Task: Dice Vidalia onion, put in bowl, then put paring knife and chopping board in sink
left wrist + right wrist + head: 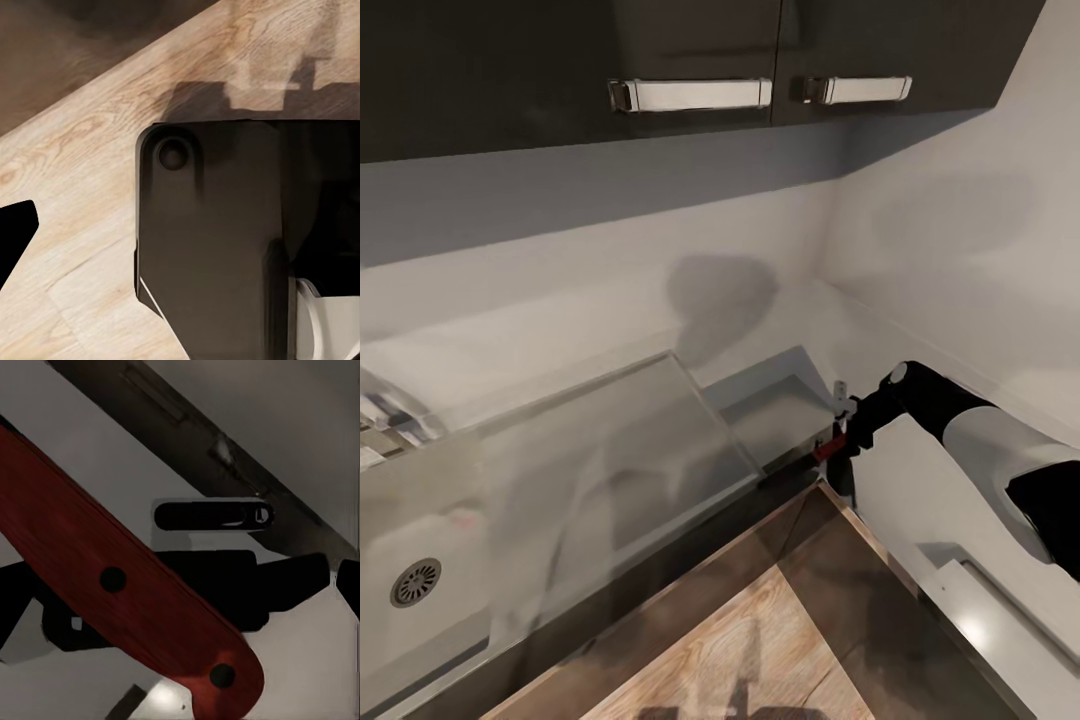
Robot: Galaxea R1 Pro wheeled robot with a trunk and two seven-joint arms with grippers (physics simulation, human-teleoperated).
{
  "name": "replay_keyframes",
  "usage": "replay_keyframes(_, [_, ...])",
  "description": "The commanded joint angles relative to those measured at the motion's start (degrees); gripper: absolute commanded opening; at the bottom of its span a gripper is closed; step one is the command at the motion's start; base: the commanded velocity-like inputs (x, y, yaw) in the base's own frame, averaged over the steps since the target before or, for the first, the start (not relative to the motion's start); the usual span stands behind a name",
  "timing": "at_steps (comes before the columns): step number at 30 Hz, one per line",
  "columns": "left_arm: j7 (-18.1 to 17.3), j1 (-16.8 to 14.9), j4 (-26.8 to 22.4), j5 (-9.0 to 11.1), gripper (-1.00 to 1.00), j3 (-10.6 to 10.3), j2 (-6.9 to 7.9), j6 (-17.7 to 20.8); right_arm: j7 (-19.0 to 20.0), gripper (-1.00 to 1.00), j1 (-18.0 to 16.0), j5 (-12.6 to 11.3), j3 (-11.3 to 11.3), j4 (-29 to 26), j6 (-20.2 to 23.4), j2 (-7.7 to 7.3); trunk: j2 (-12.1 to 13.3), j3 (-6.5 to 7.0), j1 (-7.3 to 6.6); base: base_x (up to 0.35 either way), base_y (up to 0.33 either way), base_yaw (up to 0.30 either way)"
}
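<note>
The head view looks down into a kitchen corner, where the grey bench [920, 480] wraps round from the left wall to the right one under dark upper cabinets [690, 60] with pale bar handles. At the near left lies the sink [480, 500], a steel basin with its round dark drain [415, 582] at the left and a flat drainboard stretching away to the right; a faint pinkish smudge shows on the basin floor beyond the drain, too blurred to name. The right arm [1000, 450] reaches in from the right edge over the corner of the bench, and its right hand [838, 440] sits just beyond the drainboard's right end, closed on the paring knife [127, 577]. In the right wrist view the knife's red handle, with two dark rivets, runs slantwise across the dark fingers [217, 585] that clamp it (the blade itself cannot be made out there). In the head view only a red bit of the handle shows at the hand, with a thin dark strip pointing left from it towards the drainboard. The left wrist view looks down on a wooden floor [82, 187] and a dark part of the robot's body; whether the left hand is wide or narrow cannot be told.
</note>
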Motion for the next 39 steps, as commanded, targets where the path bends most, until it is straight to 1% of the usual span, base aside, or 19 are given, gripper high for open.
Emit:
replay_keyframes(1, [0.3, 0.0, -0.1, 0.4, 1.00, -0.5, 0.06, -0.1, -0.3, 1.00, 1.5, 0.3, -0.2, -0.1, 0.3, 0.12, 0.0, -0.10, 0.08, 0.000, 0.000, 0.000])
replay_keyframes(5, [0.3, 0.0, -0.1, 0.4, 1.00, -0.5, 0.06, -0.1, -0.4, 1.00, 1.5, 0.4, -0.2, -0.1, 0.4, 0.31, 0.0, -0.10, 0.08, 0.000, 0.000, 0.000])
replay_keyframes(6, [0.3, 0.0, -0.1, 0.4, 1.00, -0.5, 0.06, -0.1, -0.4, -1.00, 1.5, 0.5, -0.2, -0.1, 0.4, 0.32, 0.0, -0.10, 0.08, 0.000, 0.000, 0.000])
replay_keyframes(21, [0.3, 0.0, -0.1, 0.4, 1.00, -0.5, 0.05, -0.1, -0.1, -1.00, 1.5, 0.5, -0.2, -0.1, 0.6, 0.71, 0.0, -0.07, 0.08, 0.000, 0.000, 0.000])
replay_keyframes(39, [0.3, 0.0, -0.1, 0.4, 1.00, -0.5, 0.06, -0.1, -0.2, -1.00, 1.5, 0.6, -0.3, -0.5, 0.6, 1.08, 0.0, 1.44, 0.08, 0.000, 0.000, 0.000])
